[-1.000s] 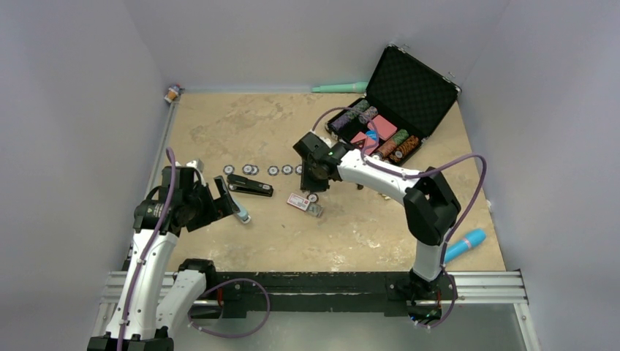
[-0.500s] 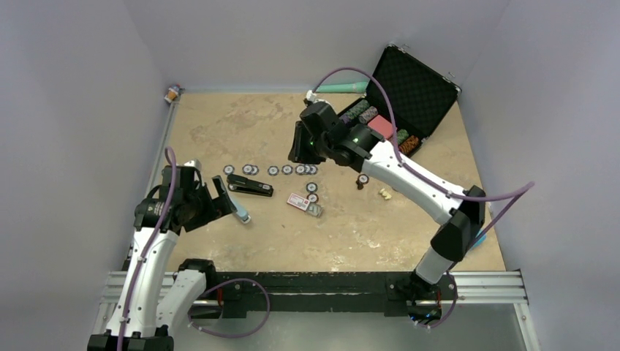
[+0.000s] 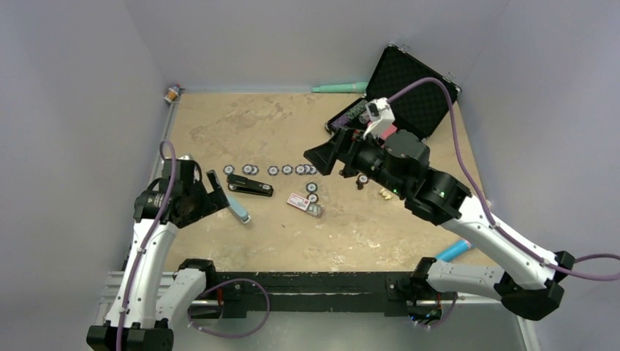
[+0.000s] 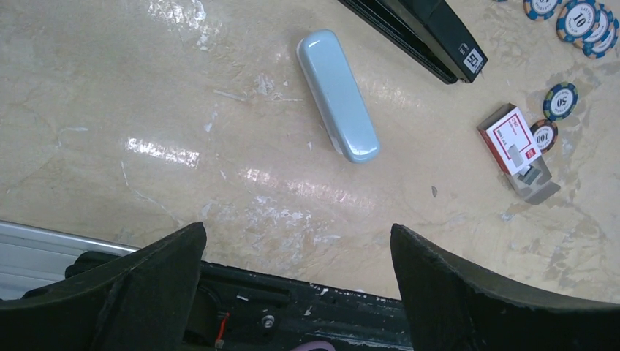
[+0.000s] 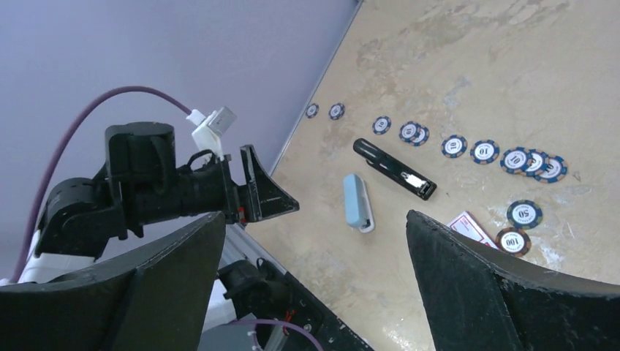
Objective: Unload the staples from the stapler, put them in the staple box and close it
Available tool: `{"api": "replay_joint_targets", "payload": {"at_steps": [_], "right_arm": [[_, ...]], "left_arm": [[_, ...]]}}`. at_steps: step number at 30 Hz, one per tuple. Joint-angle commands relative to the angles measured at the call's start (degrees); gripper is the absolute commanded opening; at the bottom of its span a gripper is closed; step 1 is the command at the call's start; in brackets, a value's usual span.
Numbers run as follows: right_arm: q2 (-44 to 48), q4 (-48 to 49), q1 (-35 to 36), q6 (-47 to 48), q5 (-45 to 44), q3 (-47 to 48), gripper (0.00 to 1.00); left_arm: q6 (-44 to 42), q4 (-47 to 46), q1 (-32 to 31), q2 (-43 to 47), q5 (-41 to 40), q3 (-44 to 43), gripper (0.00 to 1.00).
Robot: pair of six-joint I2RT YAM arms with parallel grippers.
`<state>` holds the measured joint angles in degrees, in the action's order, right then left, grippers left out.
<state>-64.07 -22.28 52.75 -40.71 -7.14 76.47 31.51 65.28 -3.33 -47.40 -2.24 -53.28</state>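
The tan counter (image 3: 256, 124) carries an open black case (image 3: 413, 80) at its far right corner. The right claw (image 5: 314, 219) hangs high over the middle, fingers apart and empty. The left claw (image 4: 296, 228) sits near the left edge, also apart and empty. The stapler (image 3: 250, 187) lies flat between them, untouched, just beyond a pale blue block (image 4: 338, 95), with a red-and-white card (image 4: 512, 137) and a row of poker chips (image 3: 274, 170) to its right

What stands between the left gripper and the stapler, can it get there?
Probably yes. The left gripper is open and empty, with the stapler lying on bare table just ahead. Only the pale blue block lies close, beside the line rather than across it.
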Motion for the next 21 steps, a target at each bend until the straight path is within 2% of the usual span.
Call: {"api": "replay_joint_targets", "payload": {"at_steps": [1,4,6,8,11,14,16,18,21], "right_arm": [[4.1,5.3,-0.1,-2.5,-5.4,-6.0,0.99],[7.1,5.8,-0.1,-3.4,-8.9,-10.2,0.99],[9.4,6.4,-0.2,-4.6,-11.3,-13.8,0.99],[10.7,4.8,-0.2,-5.5,-12.9,-15.9,0.99],[10.6,1.7,-0.3,-5.6,-12.1,-16.7,0.99],[10.4,-0.5,-0.3,-6.3,-10.8,-17.7,0.97],[8.6,-5.3,-0.4,-8.8,-12.2,-17.4,0.93],[5.4,-10.8,-0.7,-10.1,-13.2,-16.2,0.84],[-0.6,-17.1,-0.7,-11.0,-13.2,-14.4,0.71]], "left_arm": [[0.9,-5.6,0.5,-1.2,1.5,0.9,1.0],[-0.2,-9.9,0.5,-1.4,8.3,2.6,1.0],[-1.4,-14.4,0.4,-2.6,19.0,3.7,1.0],[-1.7,-17.3,-0.2,-4.7,24.6,3.8,1.0],[-3.6,-19.5,-2.6,-8.5,26.3,2.1,0.98],[-5.1,-21.8,-6.6,-13.2,26.4,-0.5,0.88],[-6.2,-22.1,-10.1,-17.5,24.8,-3.1,0.81],[-6.8,-22.8,-12.4,-22.0,24.4,-5.5,0.68],[-7.1,-24.8,-13.7,-27.4,24.3,-7.8,0.54]]}}
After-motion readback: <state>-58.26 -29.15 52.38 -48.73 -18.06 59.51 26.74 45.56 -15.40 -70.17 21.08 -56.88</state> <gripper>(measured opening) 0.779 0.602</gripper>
